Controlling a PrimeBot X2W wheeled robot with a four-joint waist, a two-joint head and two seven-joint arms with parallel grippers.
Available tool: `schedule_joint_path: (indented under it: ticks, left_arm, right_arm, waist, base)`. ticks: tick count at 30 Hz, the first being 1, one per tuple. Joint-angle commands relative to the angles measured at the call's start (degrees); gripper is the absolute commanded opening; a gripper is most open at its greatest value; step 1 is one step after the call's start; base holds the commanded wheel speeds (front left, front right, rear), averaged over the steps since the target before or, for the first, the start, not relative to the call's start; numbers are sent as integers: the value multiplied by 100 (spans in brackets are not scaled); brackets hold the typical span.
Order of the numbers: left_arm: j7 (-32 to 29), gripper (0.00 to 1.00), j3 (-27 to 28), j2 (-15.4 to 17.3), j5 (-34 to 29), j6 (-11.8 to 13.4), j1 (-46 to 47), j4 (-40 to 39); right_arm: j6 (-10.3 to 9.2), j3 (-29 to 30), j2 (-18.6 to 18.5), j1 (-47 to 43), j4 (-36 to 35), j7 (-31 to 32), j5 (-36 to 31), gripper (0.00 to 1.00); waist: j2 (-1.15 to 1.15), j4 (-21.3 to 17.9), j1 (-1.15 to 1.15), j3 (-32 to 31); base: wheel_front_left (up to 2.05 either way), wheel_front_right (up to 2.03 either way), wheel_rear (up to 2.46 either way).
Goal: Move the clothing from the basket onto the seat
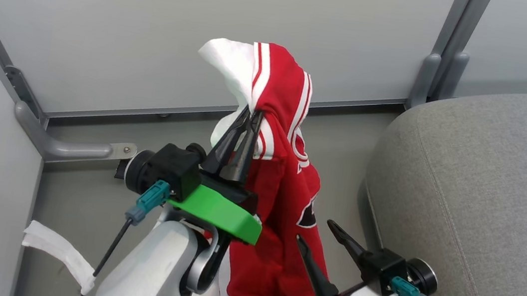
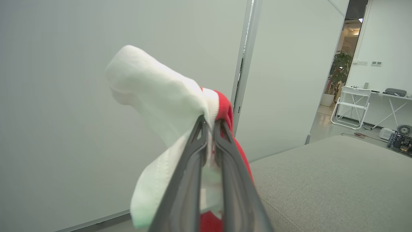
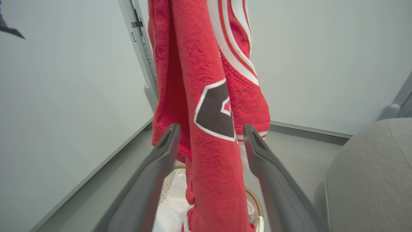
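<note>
Transfer step: left gripper (image 1: 251,114) clamps the red jersey (image 1: 289,101), which hangs over the basket (image 3: 254,199). The right gripper (image 1: 314,231) stands spread, empty. Next: close the right gripper on the jersey, then release the left.

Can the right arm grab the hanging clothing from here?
Probably yes: the right gripper has its jaws open, and the clothing, held up by the left gripper, appears to hang between them, nothing blocking.

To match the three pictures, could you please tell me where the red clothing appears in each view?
Head view: clothing centre, hanging from the left hand.
Left wrist view: centre, pinched between the fingers.
Right wrist view: upper centre, hanging down.
Shared landmark: grey seat, at right.
</note>
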State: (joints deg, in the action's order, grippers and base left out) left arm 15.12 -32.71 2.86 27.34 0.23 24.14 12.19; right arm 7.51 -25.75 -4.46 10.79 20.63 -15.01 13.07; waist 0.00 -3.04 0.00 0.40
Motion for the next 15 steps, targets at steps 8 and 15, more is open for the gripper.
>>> schedule_joint_path:
  ticks: [8,15]
  left_arm:
    - [5,0,-556,10,285,129,195,-115]
    - [5,0,-1018,9,501,175,324,-169]
  right_arm:
    - [-4,-162,102,646,378,-25,-284,100]
    - [-4,-288,149,924,842,-19,-109,47]
  waist:
    - [0,212,0,31]
    - [0,470,0,81]
  base:
    - [0,0,0]
    - [0,0,0]
